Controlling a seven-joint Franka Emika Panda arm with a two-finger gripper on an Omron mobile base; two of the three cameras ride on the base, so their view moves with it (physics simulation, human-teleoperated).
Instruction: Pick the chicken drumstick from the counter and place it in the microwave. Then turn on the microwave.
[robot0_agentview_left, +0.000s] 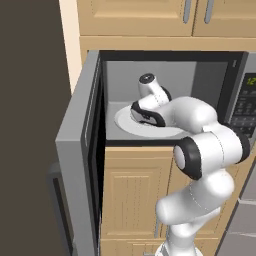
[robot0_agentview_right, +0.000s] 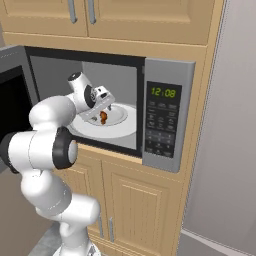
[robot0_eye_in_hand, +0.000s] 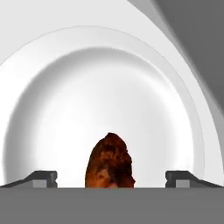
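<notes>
The microwave (robot0_agentview_right: 167, 70) stands with its door (robot0_agentview_left: 75, 145) swung wide open to the left. Inside, a white plate (robot0_eye_in_hand: 52, 109) rests on the white turntable (robot0_agentview_right: 122, 131). The chicken drumstick (robot0_eye_in_hand: 109, 162), small and reddish-brown, lies on that plate (robot0_agentview_right: 120, 114) and also shows in the right base view (robot0_agentview_right: 103, 118). My gripper (robot0_eye_in_hand: 111, 177) reaches into the cavity just above it and is open. Its fingertips (robot0_eye_in_hand: 41, 178) stand far apart on either side of the drumstick without touching it. The counter is out of view.
The dark keypad panel (robot0_agentview_right: 161, 125) with a lit clock sits on the microwave's right side. Light wooden cabinets (robot0_agentview_right: 135, 20) are above and below (robot0_agentview_left: 130, 200) it. My arm (robot0_agentview_left: 200, 150) fills much of the door opening. A grey appliance wall (robot0_agentview_right: 225, 150) stands to the right.
</notes>
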